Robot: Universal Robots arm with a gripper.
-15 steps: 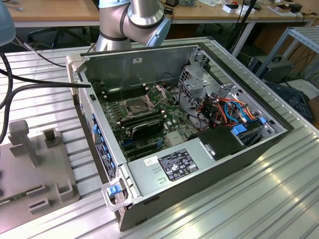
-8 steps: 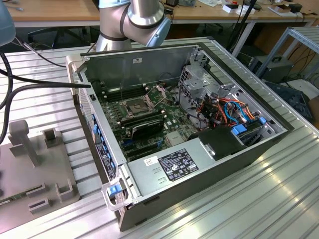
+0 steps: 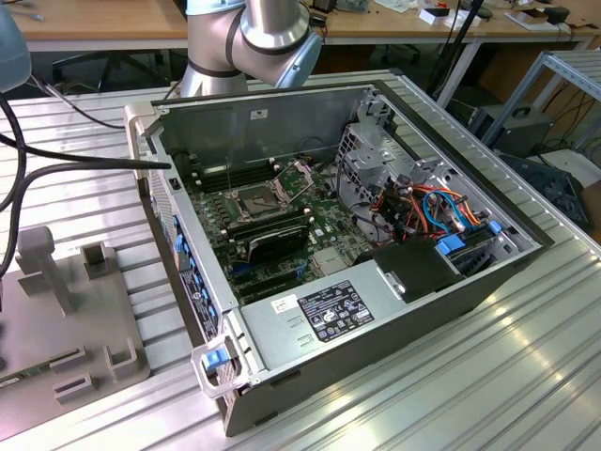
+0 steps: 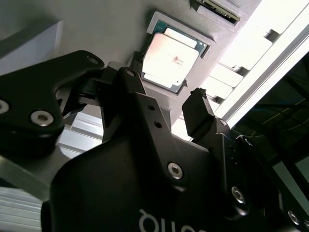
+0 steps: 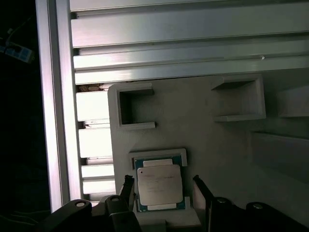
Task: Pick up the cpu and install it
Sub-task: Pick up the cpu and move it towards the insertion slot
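Observation:
The cpu, a small square chip with a pale metal face, lies flat in a shallow recess of a grey holder block. In both wrist views my gripper is open just above it. One black finger stands on one side of the chip and the other on the opposite side, with a small gap to each. Nothing is held. In the exterior view the motherboard socket sits inside the open computer case with its metal frame raised.
The grey holder block lies on the slatted aluminium table at the exterior view's left, with raised pegs and pockets. The arm's base stands behind the case. A power supply, cables and a drive cage crowd the case's near and right parts.

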